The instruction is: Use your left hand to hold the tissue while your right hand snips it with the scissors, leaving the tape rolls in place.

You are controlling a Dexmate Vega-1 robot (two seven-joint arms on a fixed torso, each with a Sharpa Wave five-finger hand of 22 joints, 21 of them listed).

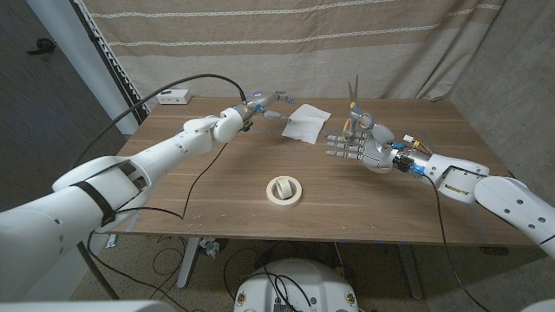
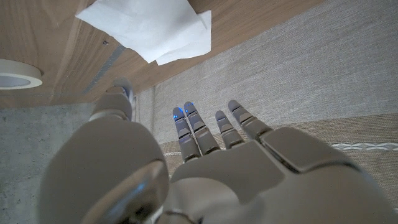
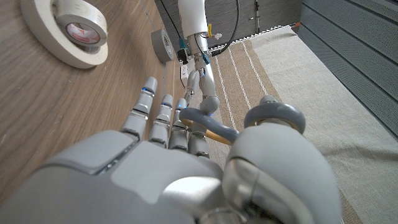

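Tape rolls [image 1: 284, 191], stacked, sit nearest on the bench [image 1: 217, 204]. Left hand [image 1: 267, 105], fingers apart and empty, hovers just beside the white tissue [image 1: 305, 123] at the far middle. Right hand [image 1: 364, 146] grips upright scissors [image 1: 352, 108]. Judged step: reaching for the tissue; next, the left fingers must pinch and lift it.

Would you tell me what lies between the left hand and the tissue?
Nothing: in the head view, the left hand and tissue have only bare table between them.
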